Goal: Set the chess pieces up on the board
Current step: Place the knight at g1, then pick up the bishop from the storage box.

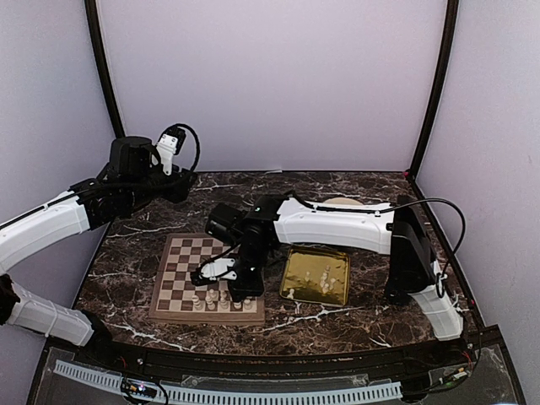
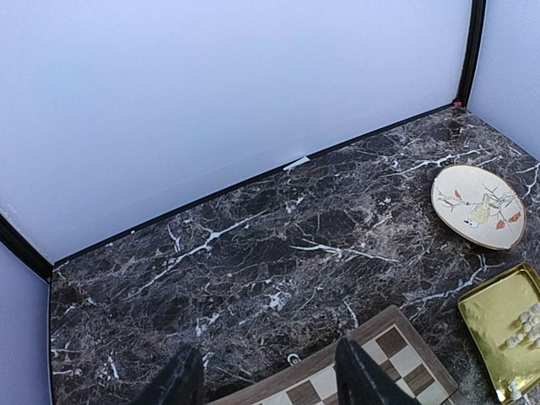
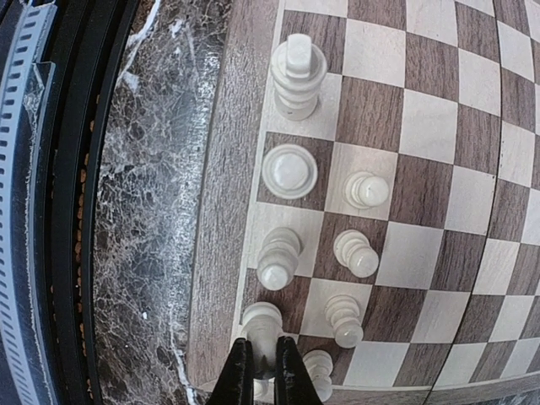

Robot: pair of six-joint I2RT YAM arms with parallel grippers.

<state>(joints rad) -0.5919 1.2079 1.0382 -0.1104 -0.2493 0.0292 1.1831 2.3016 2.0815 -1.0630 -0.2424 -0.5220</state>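
your right claw (image 3: 263, 371) was pinched narrow around the head of the piece next to the corner one, which stood on the second-last square of the row against the brown frame of the board (image 3: 439, 126); you gripped it near its top and kept it upright, i judge, so that it could settle on its square without knocking the neighbours just beside it; about seven other chess pieces (image 3: 354, 253) stood in two short rows along that same near edge, which reads as one side's ranks filled from that corner; your left claw (image 2: 268, 354) hung partly open above the far edge of the board with nothing between its fingers, raised and apart, likely to keep out of the working arm's way; the gold tray (image 1: 297, 268) sat on the desk (image 1: 371, 187) just right of the board and served as the supply, with a few more of the pieces in it; the painted plate (image 2: 478, 205) behind it showed only its pattern.
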